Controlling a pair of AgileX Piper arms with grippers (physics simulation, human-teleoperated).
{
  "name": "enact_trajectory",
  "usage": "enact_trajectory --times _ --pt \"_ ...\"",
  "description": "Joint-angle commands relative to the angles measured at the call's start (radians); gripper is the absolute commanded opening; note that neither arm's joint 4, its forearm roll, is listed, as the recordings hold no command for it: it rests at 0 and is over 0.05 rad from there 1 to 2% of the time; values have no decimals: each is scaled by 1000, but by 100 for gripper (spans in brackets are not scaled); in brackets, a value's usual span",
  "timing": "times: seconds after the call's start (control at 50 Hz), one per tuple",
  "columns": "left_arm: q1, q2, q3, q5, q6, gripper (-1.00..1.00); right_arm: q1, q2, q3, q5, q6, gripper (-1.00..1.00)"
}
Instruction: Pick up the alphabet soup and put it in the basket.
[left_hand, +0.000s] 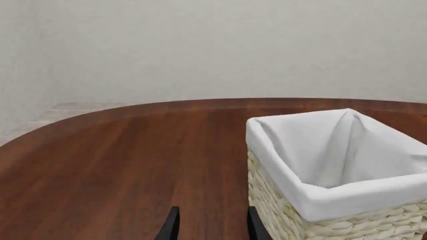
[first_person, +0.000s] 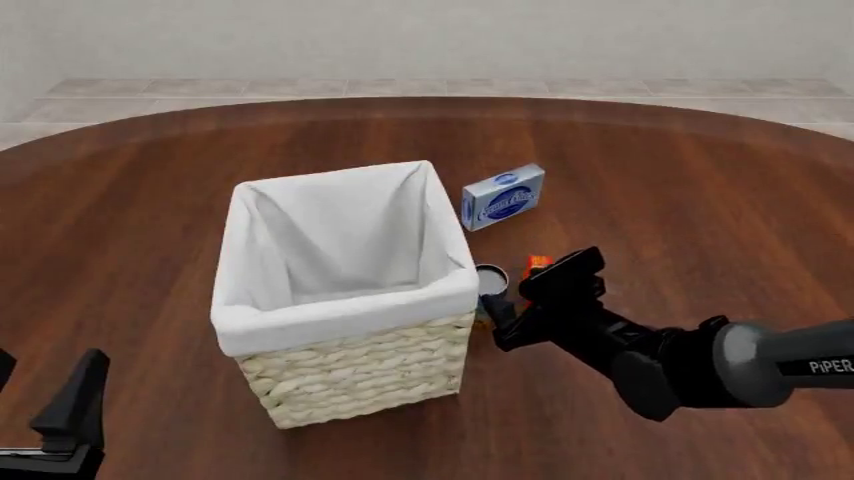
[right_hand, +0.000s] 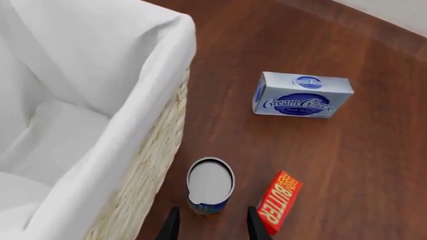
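The alphabet soup (right_hand: 210, 186) is a small can with a silver top and a dark blue label. It stands upright on the table close to the basket's wicker side. In the front view the soup (first_person: 491, 280) is partly hidden behind my right gripper (first_person: 501, 318). In the right wrist view that gripper (right_hand: 213, 227) is open, and the can stands just beyond its fingertips, in line with the gap. The basket (first_person: 267, 330) is large, pale wicker, with a white lining (right_hand: 153, 100). My left gripper (first_person: 40, 388) is open and empty at the near left, and in the left wrist view (left_hand: 213, 230) it is beside the basket (left_hand: 333, 227).
A red-orange butter box (right_hand: 279, 201) lies right next to the can, on the side away from the basket, and also shows in the front view (first_person: 538, 264). A blue-and-white cream cheese box (first_person: 503, 197) lies farther back, and shows in the right wrist view too (right_hand: 303, 95). The round wooden table's far edge (left_hand: 200, 102) curves behind.
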Motion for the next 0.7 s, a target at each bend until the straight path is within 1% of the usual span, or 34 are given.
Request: enact_trajectory --times 0.02,0.16,0.28,0.38,0.7 --pt "0 0 0 0 0 100 7 23 -19 4 -5 100" --pt "0 0 0 0 0 100 -3 55 -47 10 -16 100" --pt "0 0 0 0 0 100 7 69 -60 13 -18 100" --pt "0 0 0 0 0 100 -1 76 -84 34 -30 100" --pt "0 0 0 0 0 100 9 89 -98 43 -38 100"
